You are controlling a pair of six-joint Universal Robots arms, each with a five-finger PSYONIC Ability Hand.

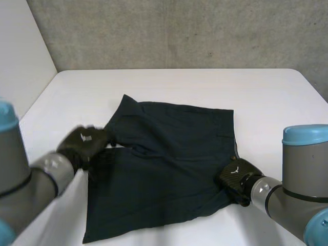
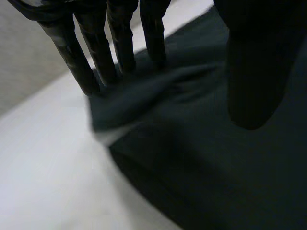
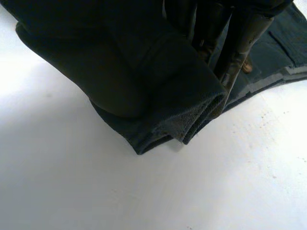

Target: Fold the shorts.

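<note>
Shorts: you have the dark shorts (image 1: 169,164) lying mostly flat on the white table (image 1: 179,87), near its middle and towards the robot's side. The waistband runs along the robot's right. The two legs point to its left, with a notch between them.

Shorts, right edge: a small button (image 1: 233,158) sits on the waistband, just beside the right robot hand.

Shorts, left edge: in the left wrist view the cloth (image 2: 201,167) rises in a soft ridge below the fingertips.

Left robot hand: you see the left robot hand (image 1: 84,142) at the left edge of the shorts, by the notch between the legs. Its fingers (image 2: 98,57) are straight and spread, with the tips in the air above the cloth. Its thumb (image 2: 252,72) hangs over the cloth, apart from the fingers. No pinch is visible.

Right robot hand: the right robot hand (image 1: 237,175) is on the waistband edge, towards the near corner. The right wrist view shows a layered fold of the cloth (image 3: 192,115) lifted off the table. It is pinched between the thumb (image 3: 115,72) and the fingers (image 3: 237,43).

Arms: each arm reaches in from its own side, and the two hands are well apart.

Surroundings: a grey wall (image 1: 179,31) stands behind the table.
</note>
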